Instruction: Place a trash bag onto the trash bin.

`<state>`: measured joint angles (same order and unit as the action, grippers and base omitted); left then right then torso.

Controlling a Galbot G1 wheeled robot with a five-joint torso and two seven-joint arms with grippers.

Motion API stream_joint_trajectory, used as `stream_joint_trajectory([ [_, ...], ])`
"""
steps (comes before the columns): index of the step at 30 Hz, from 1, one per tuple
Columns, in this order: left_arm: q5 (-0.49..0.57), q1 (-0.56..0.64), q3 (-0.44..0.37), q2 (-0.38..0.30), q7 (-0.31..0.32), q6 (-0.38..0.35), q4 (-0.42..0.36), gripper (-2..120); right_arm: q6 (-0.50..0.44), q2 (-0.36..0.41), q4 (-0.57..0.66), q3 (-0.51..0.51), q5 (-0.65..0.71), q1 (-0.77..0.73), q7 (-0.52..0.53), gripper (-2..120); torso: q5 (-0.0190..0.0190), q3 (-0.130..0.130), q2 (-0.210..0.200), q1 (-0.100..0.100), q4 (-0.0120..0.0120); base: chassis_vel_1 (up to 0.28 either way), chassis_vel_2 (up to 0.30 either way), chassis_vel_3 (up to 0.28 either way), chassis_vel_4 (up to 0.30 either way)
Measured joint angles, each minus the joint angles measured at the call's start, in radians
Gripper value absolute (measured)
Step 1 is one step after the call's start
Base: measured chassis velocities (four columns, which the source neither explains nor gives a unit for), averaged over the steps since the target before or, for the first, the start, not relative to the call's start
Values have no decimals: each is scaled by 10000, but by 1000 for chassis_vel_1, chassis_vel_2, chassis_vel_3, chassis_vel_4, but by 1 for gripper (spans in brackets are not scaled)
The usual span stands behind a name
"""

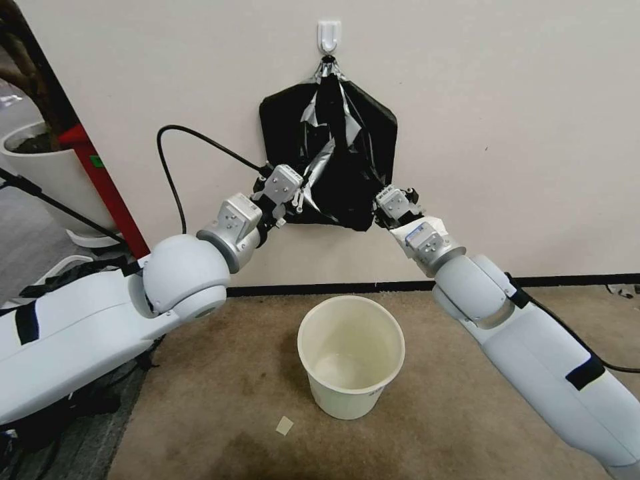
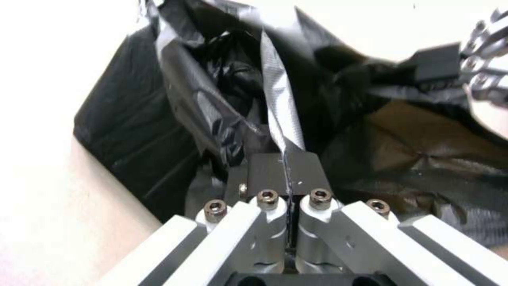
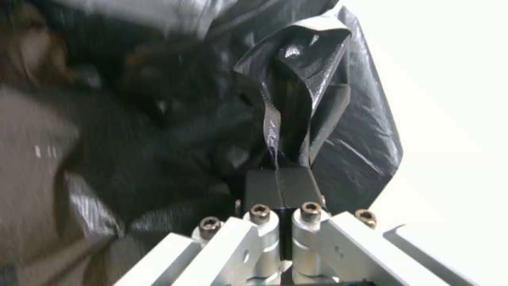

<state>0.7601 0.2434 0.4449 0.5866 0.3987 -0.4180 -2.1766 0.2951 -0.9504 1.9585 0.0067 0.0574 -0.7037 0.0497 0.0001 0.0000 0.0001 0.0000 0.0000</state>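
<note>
- Black glossy film of the trash bag [image 1: 340,160], with silvery-grey streaks, is seen in the head view hanging against the wall from a white hook [image 1: 329,35], above the trash bin [image 1: 351,355].
- Its lower left edge is clamped by the left gripper [image 1: 298,193] and its lower right corner by the right gripper [image 1: 383,207].
- Up close, in the left wrist view, the pads [image 2: 270,171] are pressed together on a silvery fold of film; the other arm's gripper is seen farther off at the picture's edge.
- From the right wrist, the same closed pinch [image 3: 278,184] on a black fold is shown.
- Cream-white and upright on the brown carpet [image 1: 220,400], the bin is seen to hold nothing.
- 1 small paper scrap [image 1: 285,425] lies near its base.
</note>
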Motion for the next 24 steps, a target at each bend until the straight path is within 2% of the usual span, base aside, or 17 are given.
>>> stream_joint_trajectory([
  [5,-101,673,-434,-142,0,133,-218,0,-479,-54,498,370,1227,-550,188,0,-2,0,0,0,2,0,0,0,0],
  [9,-534,2001,-1361,-343,-12,494,-486,0,-993,-8,1386,804,3112,-1479,321,0,-2,-1,0,0,1,0,0,0,0],
  [11,-571,2178,-1485,-358,-18,539,-519,0,-1046,-2,1465,819,3255,-1584,324,0,-2,-1,0,0,0,0,0,0,0],
  [13,-703,2955,-2080,-411,-40,690,-729,0,-1243,-10,1793,869,3815,-2050,382,0,-3,0,0,0,2,0,0,0,0],
  [15,-719,3050,-2155,-418,-41,705,-763,0,-1261,-16,1838,880,3875,-2119,387,0,-2,-1,0,0,1,0,0,0,0],
  [17,-794,3756,-2716,-465,-58,772,-1013,0,-1428,-52,2141,984,4100,-2602,394,0,-1,-1,0,0,-1,0,0,0,0],
  [19,-802,3860,-2803,-473,-63,779,-1051,0,-1435,-54,2175,1001,4118,-2650,394,0,-1,-1,0,0,0,0,0,0,0],
  [21,-915,4710,-3549,-516,-135,877,-1359,0,-1477,-91,2508,1214,4285,-3144,431,0,-1,-1,0,0,2,0,0,0,0],
  [22,-915,4710,-3549,-516,-135,877,-1359,0,-1477,-91,2508,1214,4285,-3144,431,0,-1,-1,0,0,2,0,0,0,0],
  [24,-1099,5281,-4060,-540,-255,989,-1551,0,-1481,-110,2771,1444,4462,-3545,515,0,-1,-1,0,0,1,0,0,0,0],
])
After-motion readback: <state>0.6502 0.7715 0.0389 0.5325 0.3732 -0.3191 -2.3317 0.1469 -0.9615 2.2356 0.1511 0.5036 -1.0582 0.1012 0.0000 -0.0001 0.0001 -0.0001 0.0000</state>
